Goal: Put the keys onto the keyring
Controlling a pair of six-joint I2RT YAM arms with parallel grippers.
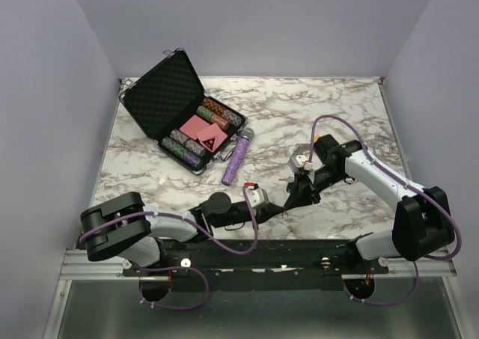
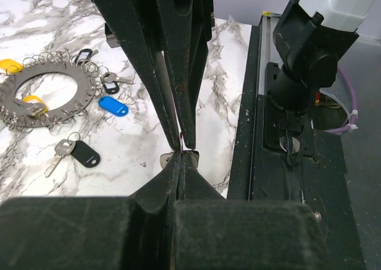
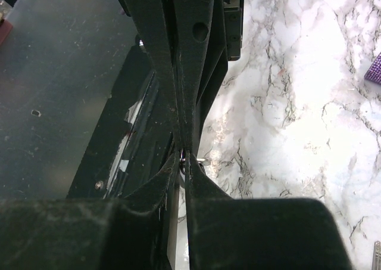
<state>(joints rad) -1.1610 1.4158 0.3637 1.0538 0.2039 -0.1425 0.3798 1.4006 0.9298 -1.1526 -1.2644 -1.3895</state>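
**Item 1, keyring** [image 2: 56, 73]: flat grey metal annulus w/ round hole at centre, lying on the table; outer edge crowded w/ small wire loops. Yellow tag [image 2: 34, 101] lies across its band; second yellow tag [image 2: 11, 64] at its far-left edge.

**Item 2, keys off the ring:** silver key w/ black plastic tag [image 2: 86, 157] lies near the keyring, apart from it, on the claw side. Blue oval tag [image 2: 113, 106] just beside the keyring's rim; whether attached, can't tell.

**Item 3, left gripper** [image 2: 181, 158]: matte black tapering fingers, pinched together; small silver piece [image 2: 166, 159] shows either side of the tips. Sits well apart from keyring.

**Item 4, right gripper** [image 3: 184, 157]: same build, fingers slightly apart, tip-to-tip w/ the left. Whether it also holds the piece, can't tell.

**Item 5, table** [image 2: 143, 139]: glossy white-grey marble. Bare strip btwn keyring and claws. Black rail [image 2: 244, 133] bounds it on the side of the claws away from the keyring.
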